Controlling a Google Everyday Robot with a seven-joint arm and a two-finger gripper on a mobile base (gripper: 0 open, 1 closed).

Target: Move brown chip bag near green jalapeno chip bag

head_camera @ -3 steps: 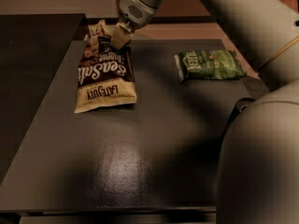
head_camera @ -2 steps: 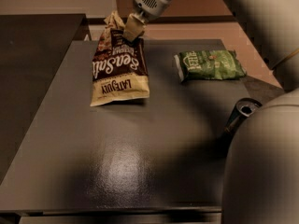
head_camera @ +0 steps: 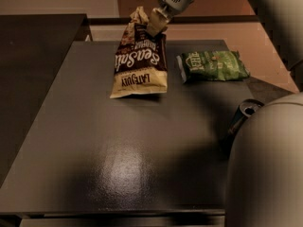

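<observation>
The brown chip bag [head_camera: 138, 60], dark brown and cream with "Sea Salt" script, hangs tilted over the dark table [head_camera: 118, 150], its lower edge at the tabletop. My gripper [head_camera: 155, 21] is shut on the bag's top edge at the back of the table. The green jalapeno chip bag [head_camera: 213, 65] lies flat to the right of the brown bag, a short gap apart.
A drink can [head_camera: 244, 115] stands at the table's right edge, partly hidden by my pale arm body [head_camera: 265, 164]. A darker surface [head_camera: 38, 56] adjoins on the left. A tan floor [head_camera: 236, 32] lies behind the table.
My gripper has carried the brown bag to the right, closer to the green bag. The green bag has not moved.
</observation>
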